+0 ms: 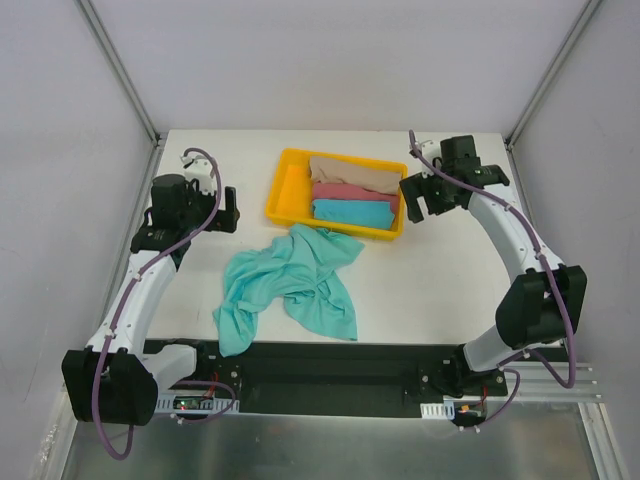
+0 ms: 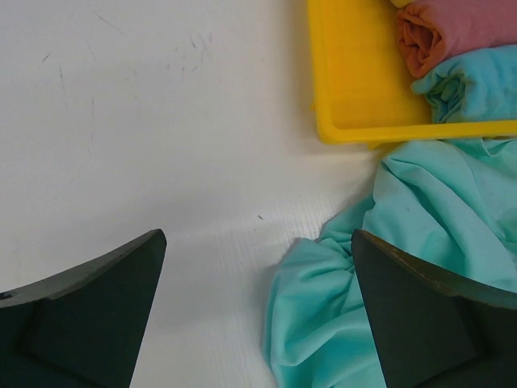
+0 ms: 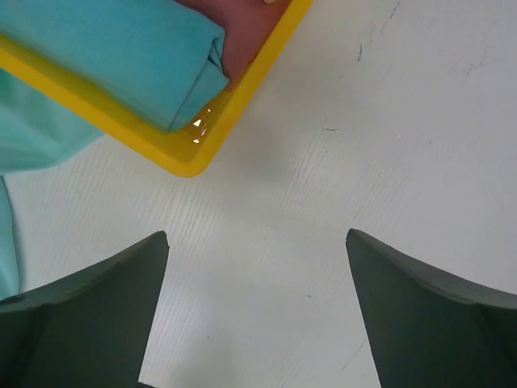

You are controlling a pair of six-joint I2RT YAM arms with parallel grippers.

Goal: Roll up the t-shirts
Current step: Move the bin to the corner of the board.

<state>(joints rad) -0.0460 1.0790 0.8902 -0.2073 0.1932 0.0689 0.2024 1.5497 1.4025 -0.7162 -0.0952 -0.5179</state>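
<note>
A sea-green t-shirt [image 1: 290, 285] lies crumpled on the white table in front of the yellow tray [image 1: 280, 195]; it also shows in the left wrist view [image 2: 388, 283] and at the left edge of the right wrist view [image 3: 32, 137]. Rolled tan [image 1: 350, 173], pink [image 1: 352, 192] and sky-blue [image 1: 352, 211] t-shirts lie in the tray. My left gripper [image 1: 228, 210] is open and empty, above the table left of the tray [image 2: 258, 267]. My right gripper [image 1: 420, 198] is open and empty, just right of the tray's right end [image 3: 257, 267].
The tray's left compartment [image 2: 363, 81] holds nothing. Its front right corner [image 3: 190, 158] lies just ahead of my right fingers. Grey walls and metal frame posts [image 1: 120, 70] close in the table on three sides.
</note>
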